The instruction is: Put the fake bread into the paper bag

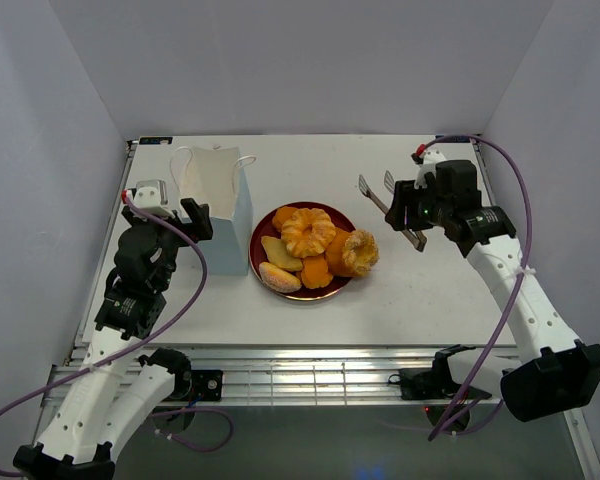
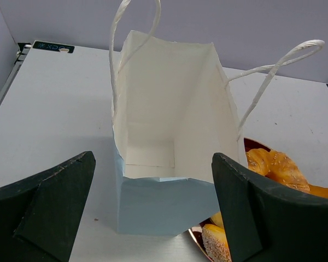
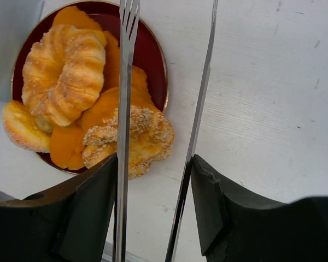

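Top external view: the paper bag (image 1: 216,196) stands upright at the left of the table (image 1: 420,290), its mouth facing up and its long axis vertical, with its cord handles (image 1: 185,155) rising at the left and right edges. My left gripper (image 1: 198,215) sits just beside the bag on its near left side. In the left wrist view my left gripper's (image 2: 153,158) jaws are spread wide, and the bag (image 2: 169,109) sits beyond and between them. I look down into its white inside, and I cannot tell whether either finger touches the paper.

The fake bread (image 1: 315,248) lies heaped on a dark red plate (image 1: 263,235) just right of the bag. It includes a round pleated bun at the far side, a seeded twisted piece on the right and a sugared oval roll at the near left. The roll's long axis runs from far left to near right.

My right gripper (image 1: 412,210) hangs to the right of the plate, apart from it, closed around a pair of metal tongs (image 1: 388,203). The tongs' tips point to the far left. In the right wrist view the tongs' (image 3: 126,82) two arms stand apart between my fingers (image 3: 93,207), with the bread (image 3: 65,71) and plate (image 3: 153,38) below and to the left of them.
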Available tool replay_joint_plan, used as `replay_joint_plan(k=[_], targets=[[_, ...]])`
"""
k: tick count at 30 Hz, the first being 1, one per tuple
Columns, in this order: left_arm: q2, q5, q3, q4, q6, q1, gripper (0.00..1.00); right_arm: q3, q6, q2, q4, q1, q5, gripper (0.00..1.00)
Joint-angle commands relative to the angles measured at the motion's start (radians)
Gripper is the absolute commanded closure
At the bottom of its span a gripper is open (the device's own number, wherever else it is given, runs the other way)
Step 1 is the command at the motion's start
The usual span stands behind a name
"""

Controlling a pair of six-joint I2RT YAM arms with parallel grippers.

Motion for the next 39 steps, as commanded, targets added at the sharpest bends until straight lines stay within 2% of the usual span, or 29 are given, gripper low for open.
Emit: replay_joint_plan(k=[1, 10, 23, 39], targets=[[-0.010, -0.017, -0.006, 0.016, 0.005, -0.003, 0.02, 0.069, 0.020, 0.039, 0.021, 0.026, -0.136, 0.41], [-0.036, -0.109, -0.012, 0.013, 0.006, -0.003, 0.02, 0.082, 0.077, 0.120, 0.092, 0.094, -0.250, 0.41], [-0.042, -0.131, -0.015, 0.016, 0.008, -0.003, 0.02, 0.071, 0.089, 0.198, 0.120, 0.166, -0.221, 0.41], [-0.041, -0.120, -0.013, 0.014, 0.010, -0.003, 0.02, 0.034, 0.066, 0.195, 0.091, 0.170, -0.196, 0.41]])
